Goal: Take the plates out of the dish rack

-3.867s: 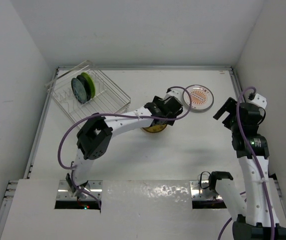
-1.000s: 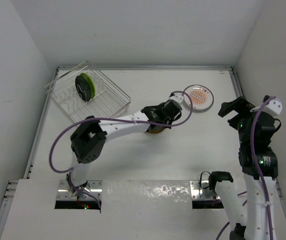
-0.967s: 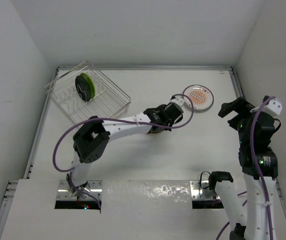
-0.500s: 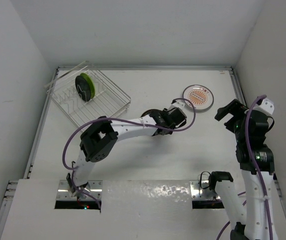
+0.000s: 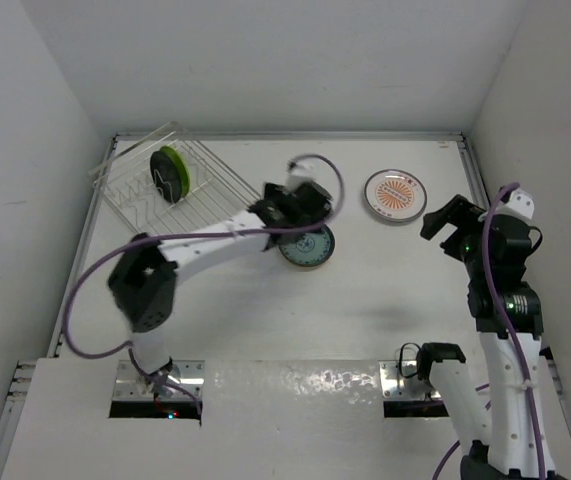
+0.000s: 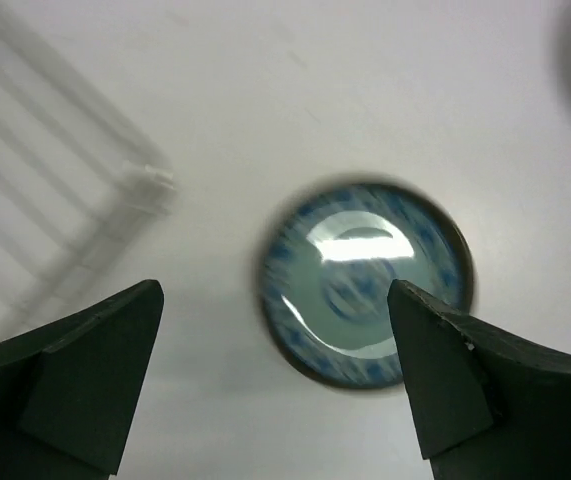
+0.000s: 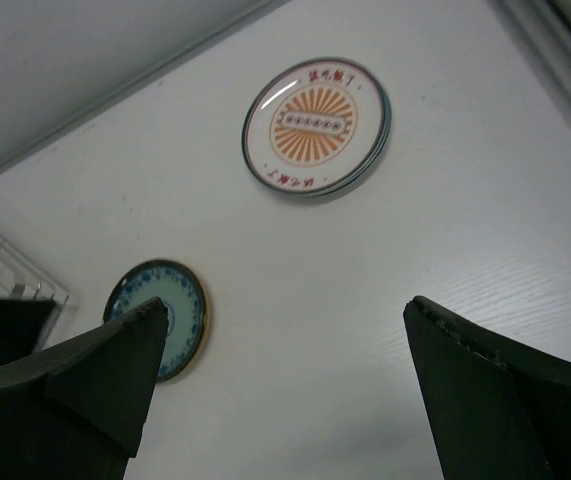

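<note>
The silver wire dish rack [image 5: 215, 195] stands at the back left, with a dark green plate [image 5: 162, 175] and a lime green plate [image 5: 175, 165] upright in it. A blue-patterned plate [image 5: 306, 247] lies flat on the table right of the rack; in the left wrist view it [image 6: 365, 282] lies below my open, empty left gripper [image 6: 275, 400]. That gripper [image 5: 295, 212] hovers blurred between plate and rack. The sunburst plate [image 5: 397, 194] lies flat at the back right. My right gripper [image 5: 447, 222] is open and empty, raised to the right of it.
White walls enclose the table on three sides. The rack's near corner [image 6: 150, 185] shows in the left wrist view. The right wrist view shows the sunburst plate [image 7: 317, 125], the blue plate [image 7: 160, 317] and a bit of the rack [image 7: 5, 275].
My left gripper has lifted off and swung back left toward the rack, leaving the blue-patterned plate on the table. The right arm has shifted slightly.
</note>
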Robot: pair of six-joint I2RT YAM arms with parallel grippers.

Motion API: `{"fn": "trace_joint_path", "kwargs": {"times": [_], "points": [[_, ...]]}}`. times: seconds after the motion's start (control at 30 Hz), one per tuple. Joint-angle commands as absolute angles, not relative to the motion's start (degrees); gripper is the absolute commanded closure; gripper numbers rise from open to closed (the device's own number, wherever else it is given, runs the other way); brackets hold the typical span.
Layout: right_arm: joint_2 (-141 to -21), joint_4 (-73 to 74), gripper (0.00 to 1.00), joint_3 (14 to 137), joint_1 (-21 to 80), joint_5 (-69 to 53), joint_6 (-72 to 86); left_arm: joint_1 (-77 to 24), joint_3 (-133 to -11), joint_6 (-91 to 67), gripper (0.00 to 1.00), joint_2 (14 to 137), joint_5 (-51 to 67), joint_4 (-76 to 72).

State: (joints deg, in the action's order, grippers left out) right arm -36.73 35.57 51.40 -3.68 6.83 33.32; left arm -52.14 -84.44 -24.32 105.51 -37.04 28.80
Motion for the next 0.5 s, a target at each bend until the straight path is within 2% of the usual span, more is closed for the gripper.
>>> {"fn": "trace_joint_path", "kwargs": {"times": [0.0,0.1,0.2,0.3,0.43,0.47], "points": [[-41.20,30.15,0.01,49.31,-3.96,-2.00,30.77,-38.55,-80.17,-31.01,0.08,91.36,-43.67,24.62],[-44.28,27.87,0.01,46.94,-3.96,-5.26,30.67,-27.74,-74.81,-33.91,0.09,85.02,-42.29,21.10],[-47.01,24.36,0.01,44.30,-3.96,-7.55,30.67,-16.84,-72.77,-34.63,0.14,83.93,-36.15,18.64],[-49.39,22.24,0.01,42.89,-3.96,-10.01,29.53,-8.30,-75.22,-33.23,0.20,87.78,-27.71,17.40],[-53.86,20.48,0.01,41.22,-3.96,-10.55,27.86,-3.17,-84.43,-30.85,0.23,95.96,-21.90,20.12],[-54.40,19.70,0.01,40.44,-3.96,-10.81,27.51,-2.73,-85.51,-30.41,0.29,97.46,-21.36,20.91]]}}
